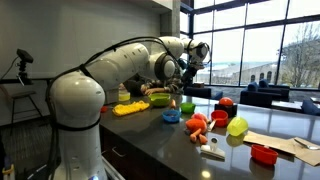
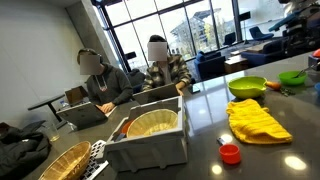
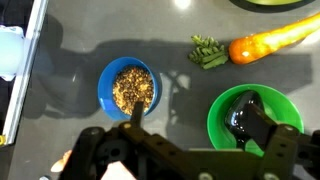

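Your gripper (image 3: 196, 118) hangs over the dark counter (image 3: 150, 35), fingers spread wide, nothing between them. The blue bowl (image 3: 131, 88) sits under one fingertip and holds brown grain-like bits. The green bowl (image 3: 216, 120) stands just beside it, under the other finger. A dark shape covers its middle: contents or finger, cannot tell. A toy carrot (image 3: 270, 42) lies beyond the green bowl, apart from both. In an exterior view a yellow cloth (image 1: 130, 108) lies near the blue bowl.
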Controlling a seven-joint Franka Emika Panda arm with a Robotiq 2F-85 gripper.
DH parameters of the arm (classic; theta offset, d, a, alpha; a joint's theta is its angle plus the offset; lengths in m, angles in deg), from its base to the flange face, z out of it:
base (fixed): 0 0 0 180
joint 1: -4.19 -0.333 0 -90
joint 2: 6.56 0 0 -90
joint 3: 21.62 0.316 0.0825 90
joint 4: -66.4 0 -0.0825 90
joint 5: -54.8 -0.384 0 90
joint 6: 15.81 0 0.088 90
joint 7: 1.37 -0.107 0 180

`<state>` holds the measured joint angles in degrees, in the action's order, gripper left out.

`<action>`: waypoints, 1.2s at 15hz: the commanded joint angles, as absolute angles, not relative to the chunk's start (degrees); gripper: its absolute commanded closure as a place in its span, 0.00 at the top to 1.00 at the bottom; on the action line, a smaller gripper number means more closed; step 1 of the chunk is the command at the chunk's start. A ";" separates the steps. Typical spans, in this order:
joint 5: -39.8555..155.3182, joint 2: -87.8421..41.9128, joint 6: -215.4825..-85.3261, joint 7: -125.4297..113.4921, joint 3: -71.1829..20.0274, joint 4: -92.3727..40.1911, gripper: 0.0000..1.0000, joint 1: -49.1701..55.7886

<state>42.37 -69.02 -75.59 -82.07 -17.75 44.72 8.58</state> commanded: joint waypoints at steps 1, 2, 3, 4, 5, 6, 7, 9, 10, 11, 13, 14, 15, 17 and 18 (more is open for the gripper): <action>41.62 -71.43 -75.74 -86.00 -17.84 46.63 1.00 7.98; 42.06 -72.18 -76.44 -87.19 -18.22 46.67 1.00 7.62; 42.12 -72.74 -76.83 -88.24 -18.25 46.56 1.00 7.49; 42.13 -73.26 -76.98 -89.18 -18.22 46.63 1.00 7.41; 42.18 -73.66 -77.14 -89.86 -18.19 46.66 1.00 7.34; 42.26 -74.06 -77.35 -90.39 -18.18 46.55 1.00 7.29; 42.32 -74.37 -77.23 -90.89 -18.17 46.68 1.00 7.25; 42.57 -75.00 -77.45 -91.61 -18.28 46.59 1.00 7.16; 42.75 -75.18 -77.35 -91.73 -18.38 46.55 1.00 7.17; 42.93 -75.46 -77.40 -92.09 -18.53 46.57 1.00 7.15; 44.04 -75.97 -77.65 -93.33 -19.48 46.61 1.00 6.94; 44.29 -76.15 -77.60 -93.80 -19.65 46.64 1.00 7.02; 44.61 -76.25 -77.54 -94.20 -19.85 46.55 1.00 7.08; 44.95 -76.56 -77.51 -94.88 -20.12 46.60 1.00 7.12; 45.13 -76.72 -77.48 -95.14 -20.24 46.62 1.00 7.05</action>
<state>44.37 -75.76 -77.58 -93.42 -19.43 44.79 7.51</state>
